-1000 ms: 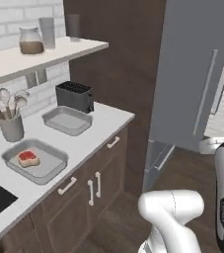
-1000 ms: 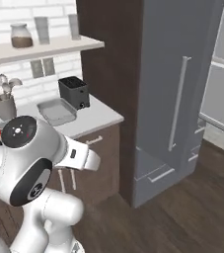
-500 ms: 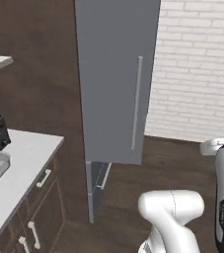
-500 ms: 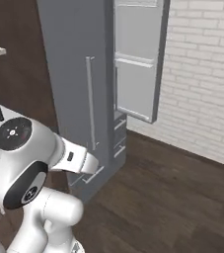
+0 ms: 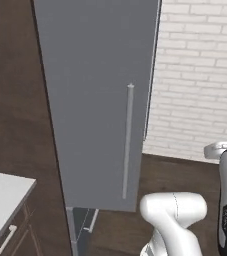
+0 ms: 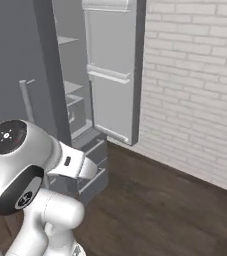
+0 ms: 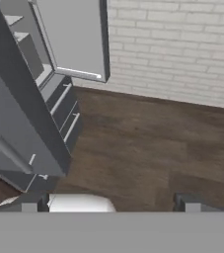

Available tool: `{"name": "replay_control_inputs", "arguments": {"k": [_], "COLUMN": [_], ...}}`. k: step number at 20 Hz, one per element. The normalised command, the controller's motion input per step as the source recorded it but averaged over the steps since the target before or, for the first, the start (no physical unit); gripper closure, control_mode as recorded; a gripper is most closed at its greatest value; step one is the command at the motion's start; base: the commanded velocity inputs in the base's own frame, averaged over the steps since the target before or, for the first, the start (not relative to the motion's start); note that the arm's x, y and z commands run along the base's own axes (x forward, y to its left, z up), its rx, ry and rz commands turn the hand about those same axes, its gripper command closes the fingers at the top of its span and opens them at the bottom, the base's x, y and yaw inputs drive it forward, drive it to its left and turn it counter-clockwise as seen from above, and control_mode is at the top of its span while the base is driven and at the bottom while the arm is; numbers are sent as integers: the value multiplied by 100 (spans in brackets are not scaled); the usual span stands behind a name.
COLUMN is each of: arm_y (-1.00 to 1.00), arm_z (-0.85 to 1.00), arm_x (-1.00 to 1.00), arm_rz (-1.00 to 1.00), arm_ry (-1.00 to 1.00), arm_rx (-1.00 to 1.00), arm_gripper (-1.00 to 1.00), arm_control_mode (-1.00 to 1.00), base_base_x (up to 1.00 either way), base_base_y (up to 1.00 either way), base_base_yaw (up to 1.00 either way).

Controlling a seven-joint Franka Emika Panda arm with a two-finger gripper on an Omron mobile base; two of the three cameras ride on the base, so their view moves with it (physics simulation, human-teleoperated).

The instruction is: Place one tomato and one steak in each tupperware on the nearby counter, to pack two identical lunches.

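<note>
Jaws spread wide and empty, facing the fridge.

The jaws [image 7: 111, 205] hang released over the dark wood floor [image 7: 148, 143], gripping nothing. Beyond them stands the grey fridge [image 6: 50, 75], its door [image 6: 112, 70] swung open against the brick wall [image 6: 195, 85]. A corner of the kitchen counter [image 5: 2, 197] sits at far left. I'd judge packing unfinished, with food to fetch.

A tall grey fridge [image 5: 97, 100] stands open beside a white brick wall [image 6: 195, 85].

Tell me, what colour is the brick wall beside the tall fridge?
White, with pale grey joints: the brick wall shows best in the right base view.
</note>
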Motion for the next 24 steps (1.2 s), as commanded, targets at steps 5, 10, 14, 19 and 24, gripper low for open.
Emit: {"name": "replay_control_inputs", "arguments": {"k": [5,10,14,19,24], "arm_y": [0,0,0,0,0], "arm_z": [0,0,0,0,0], "arm_x": [0,0,0,0,0], "arm_rz": [0,0,0,0,0], "arm_ry": [0,0,0,0,0], "arm_rx": [0,0,0,0,0], "arm_gripper": [-100,-100,-100,-100,-100], "arm_control_mode": [100,100,100,100,100], "base_base_x": [100,77,77,50,-38], "base_base_y": [-56,-60,-24,-26,-8], "base_base_yaw": [41,68,82,83,72]}}
